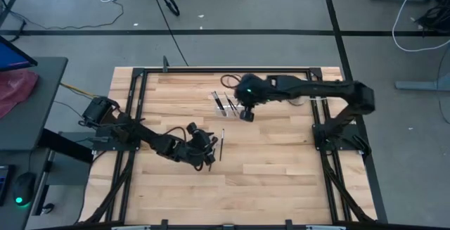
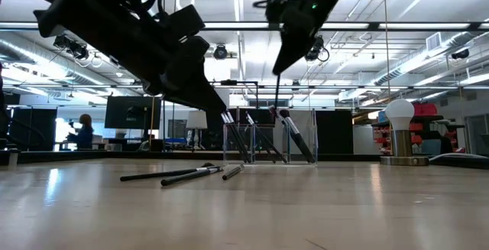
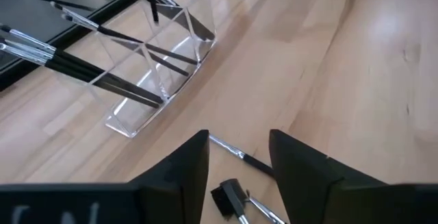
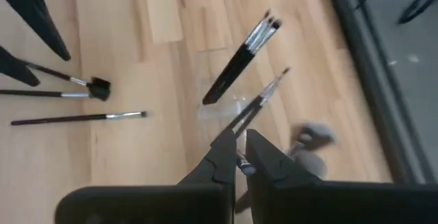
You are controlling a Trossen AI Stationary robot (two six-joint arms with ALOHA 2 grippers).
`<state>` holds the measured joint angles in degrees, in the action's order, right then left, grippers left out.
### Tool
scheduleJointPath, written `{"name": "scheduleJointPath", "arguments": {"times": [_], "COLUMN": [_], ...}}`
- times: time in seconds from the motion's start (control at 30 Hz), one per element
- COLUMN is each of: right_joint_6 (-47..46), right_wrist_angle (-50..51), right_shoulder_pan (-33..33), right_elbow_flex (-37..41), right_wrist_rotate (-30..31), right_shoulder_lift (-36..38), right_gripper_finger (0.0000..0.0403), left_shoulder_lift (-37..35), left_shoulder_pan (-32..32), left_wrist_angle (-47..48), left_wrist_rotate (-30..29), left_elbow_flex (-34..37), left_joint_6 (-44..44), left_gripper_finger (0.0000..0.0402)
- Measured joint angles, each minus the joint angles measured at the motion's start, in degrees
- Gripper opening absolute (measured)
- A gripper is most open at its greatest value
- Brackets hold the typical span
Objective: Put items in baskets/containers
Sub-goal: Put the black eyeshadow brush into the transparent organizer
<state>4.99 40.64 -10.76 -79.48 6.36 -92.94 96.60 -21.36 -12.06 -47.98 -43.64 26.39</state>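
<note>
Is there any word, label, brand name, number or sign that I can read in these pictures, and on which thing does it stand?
None can be read.
The makeup brushes and the clear organiser tray show no print.
The left gripper shows pale letters, cut off and not readable, and the right gripper shows no markings.
Red shelves far behind the table: any labels too small to read.
</note>
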Motion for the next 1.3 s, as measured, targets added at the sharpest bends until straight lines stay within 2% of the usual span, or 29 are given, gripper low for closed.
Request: {"name": "scheduleJointPath", "arguments": {"times": [0.17, 0.33, 0.57, 1.07, 1.3], "right_joint_6": [2.25, 2.98, 3.06, 6.03, 6.03], "right_wrist_angle": [0.74, 1.30, 3.18, 2.93, 0.39], "right_shoulder_pan": [-2.54, -4.73, -7.08, -8.29, -8.36], "right_elbow_flex": [-1.41, -1.56, -1.56, -1.56, -1.56], "right_wrist_rotate": [-2.27, -9.57, -12.70, -14.93, -14.85], "right_shoulder_lift": [-5.21, -6.06, -6.06, -9.21, -9.23], "right_gripper_finger": [0.0011, 0.0012, 0.0013, 0.0014, 0.0047], "left_shoulder_lift": [0.00, 0.00, 0.00, 0.02, 0.02], "left_shoulder_pan": [0.36, 0.34, 0.34, 0.43, 0.58], "left_wrist_angle": [-0.04, -0.10, -0.19, -0.65, -0.65], "left_wrist_rotate": [0.02, 0.02, 0.02, 0.02, -0.29], "left_elbow_flex": [-0.01, 0.00, 0.00, 0.00, 0.00], "left_joint_6": [0.03, 0.05, 0.05, 0.07, 0.07], "left_gripper_finger": [0.0158, 0.0158, 0.0158, 0.0158, 0.0158]}}
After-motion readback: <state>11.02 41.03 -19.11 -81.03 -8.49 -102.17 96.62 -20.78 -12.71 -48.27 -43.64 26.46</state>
